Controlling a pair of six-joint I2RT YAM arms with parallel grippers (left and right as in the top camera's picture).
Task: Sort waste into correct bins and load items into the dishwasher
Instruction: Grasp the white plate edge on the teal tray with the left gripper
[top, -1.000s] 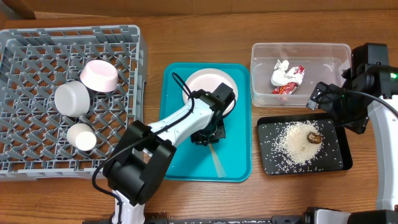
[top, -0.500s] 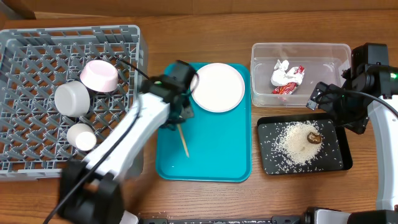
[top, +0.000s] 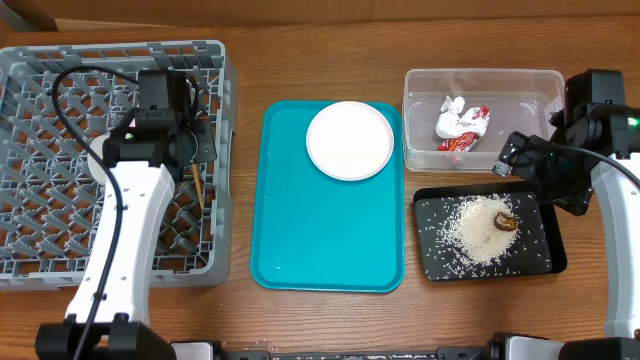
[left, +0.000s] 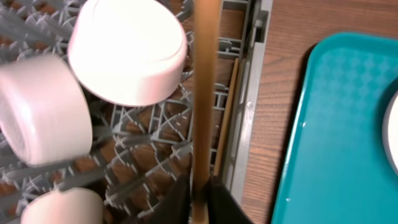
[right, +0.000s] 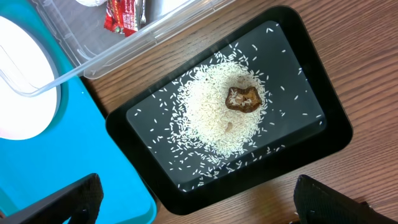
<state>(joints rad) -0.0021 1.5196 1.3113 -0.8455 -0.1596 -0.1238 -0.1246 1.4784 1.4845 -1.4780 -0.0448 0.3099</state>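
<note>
My left gripper (left: 200, 200) is shut on a wooden chopstick (left: 203, 93) and holds it over the right side of the grey dish rack (top: 40, 250); the gripper also shows in the overhead view (top: 193, 148). A second chopstick (left: 227, 118) lies in the rack by its right wall. A pink bowl (left: 127, 50) and two white cups (left: 40, 106) (left: 56, 205) sit in the rack. A white plate (top: 349, 140) lies on the teal tray (top: 330, 240). My right gripper (right: 199, 208) is open and empty over the near edge of the black tray (right: 311, 143), which holds rice (right: 214, 112) and a brown lump (right: 242, 98).
The clear tub (top: 530, 85) at the back right holds the red-and-white wrapper (top: 470, 130) and the white tissue (top: 450, 115). The black tray (top: 535, 255) lies in front of it. My left arm covers most of the dishes in the overhead view.
My left arm has swung left from the teal tray to over the rack, carrying a chopstick. The plate is now uncovered. The right arm has not moved.
</note>
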